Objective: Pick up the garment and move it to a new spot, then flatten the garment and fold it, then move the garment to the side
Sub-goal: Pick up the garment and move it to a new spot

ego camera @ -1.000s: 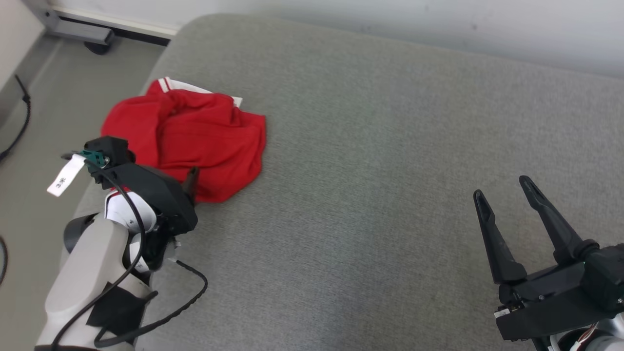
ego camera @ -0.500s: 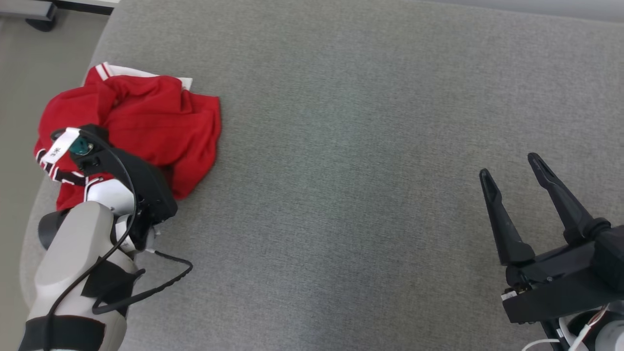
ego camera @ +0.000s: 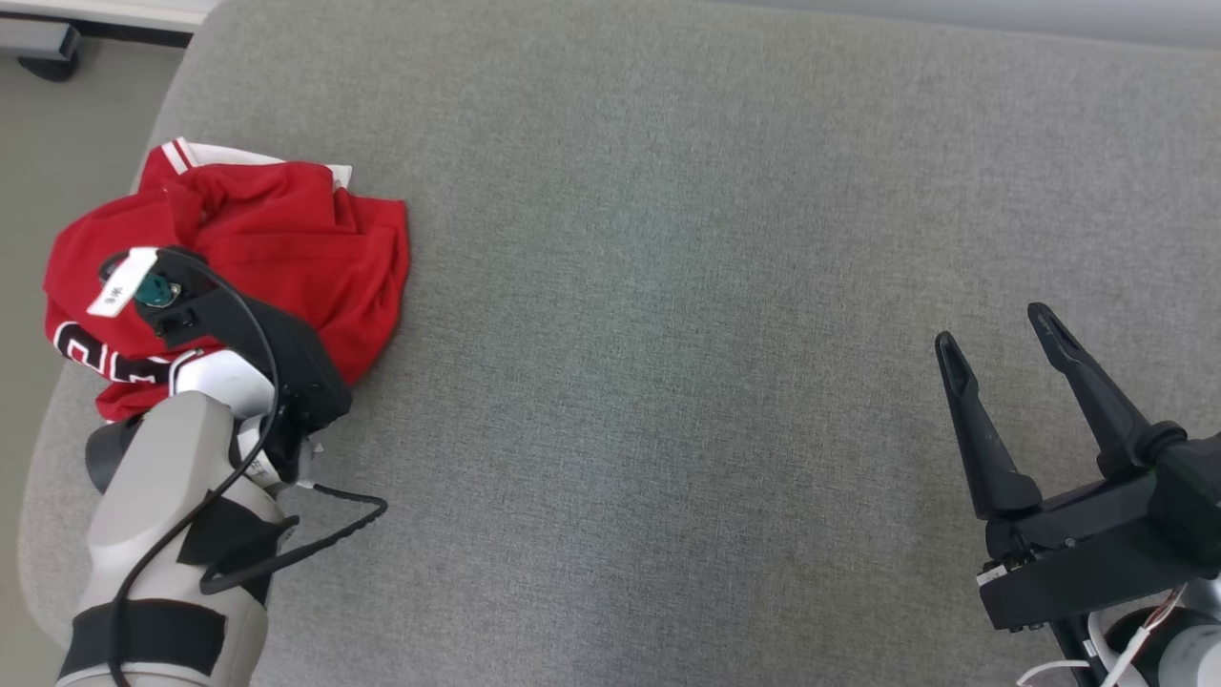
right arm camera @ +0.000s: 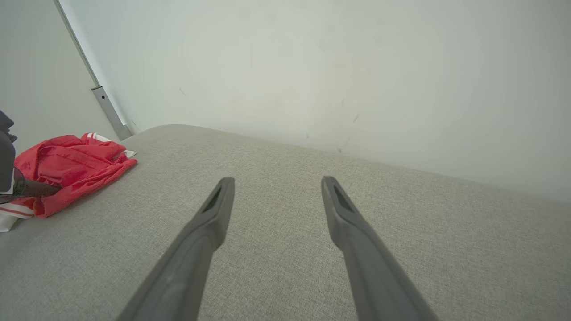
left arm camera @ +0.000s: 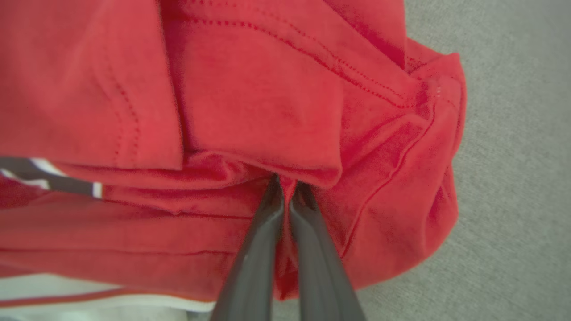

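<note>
One red garment (ego camera: pixel 277 239) is lying crumpled at the far left corner of the grey cushion (ego camera: pixel 668 286) in the head view, while the right tool (ego camera: pixel 992 326) is hanging released above the cushion's near right part. In the left wrist view, the left tool (left arm camera: pixel 287 187) is clenching a fold of the red garment. In the right wrist view, the right tool is pointing across the cushion with its jaws wide apart.

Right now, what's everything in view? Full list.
garment: one, red with white trim and black lettering, crumpled at the cushion's left edge
cushion: one, grey fabric, under the garment
wall: one, off-white, behind the cushion
floor: grey, left of the cushion
left fingers: two, dark, shut on a garment fold
right fingers: two, dark, apart, over the cushion's right side
</note>
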### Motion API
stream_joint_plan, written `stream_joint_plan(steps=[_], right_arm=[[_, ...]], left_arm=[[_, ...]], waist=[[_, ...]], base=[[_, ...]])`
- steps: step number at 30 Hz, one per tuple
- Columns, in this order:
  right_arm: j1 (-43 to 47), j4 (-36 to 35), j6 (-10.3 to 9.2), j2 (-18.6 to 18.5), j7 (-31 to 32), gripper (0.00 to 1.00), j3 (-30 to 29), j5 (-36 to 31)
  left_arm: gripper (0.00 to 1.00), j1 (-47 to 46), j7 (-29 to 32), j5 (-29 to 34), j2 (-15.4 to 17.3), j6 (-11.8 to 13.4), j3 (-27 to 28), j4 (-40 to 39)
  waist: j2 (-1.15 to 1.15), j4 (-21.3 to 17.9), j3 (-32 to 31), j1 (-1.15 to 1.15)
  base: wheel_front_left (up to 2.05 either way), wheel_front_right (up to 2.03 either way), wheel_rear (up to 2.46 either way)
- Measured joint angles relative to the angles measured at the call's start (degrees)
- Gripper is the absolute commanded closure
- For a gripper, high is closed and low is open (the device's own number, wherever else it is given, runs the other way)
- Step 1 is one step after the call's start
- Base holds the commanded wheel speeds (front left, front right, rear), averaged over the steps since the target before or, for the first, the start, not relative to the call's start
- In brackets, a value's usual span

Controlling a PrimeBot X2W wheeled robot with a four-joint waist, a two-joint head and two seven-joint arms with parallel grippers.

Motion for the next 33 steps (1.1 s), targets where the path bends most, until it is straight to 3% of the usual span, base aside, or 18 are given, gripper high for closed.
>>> stream_joint_plan(steps=[8,15,23,33], right_arm=[[-0.3,3.3,-0.15,1.5,-1.3,0.0,0.5,1.0],[-1.0,7.3,-0.15,3.4,-3.3,0.0,1.6,1.7],[-0.6,10.1,-0.16,6.0,-5.0,0.0,3.7,2.6],[5.2,7.7,-2.14,6.4,-6.6,0.0,2.7,2.5]], left_arm=[[1.0,0.1,-4.7,1.3,-1.2,0.0,0.6,0.1],[1.0,0.1,-7.6,2.3,-1.9,-0.3,-2.1,-2.5],[1.0,0.8,-9.5,2.5,-3.1,-4.7,-5.5,-7.4],[1.0,4.7,-9.0,2.4,-3.6,-8.3,-11.3,-14.4]], waist=[[-0.01,0.4,-3.4,0.0],[-0.01,0.4,-7.7,-0.01],[-0.01,-1.7,-13.1,-0.01],[-0.01,-9.4,-16.9,-0.01]], base=[[0.0,0.0,0.0],[0.0,0.0,0.0],[0.0,0.0,0.0],[0.0,0.0,0.0]])
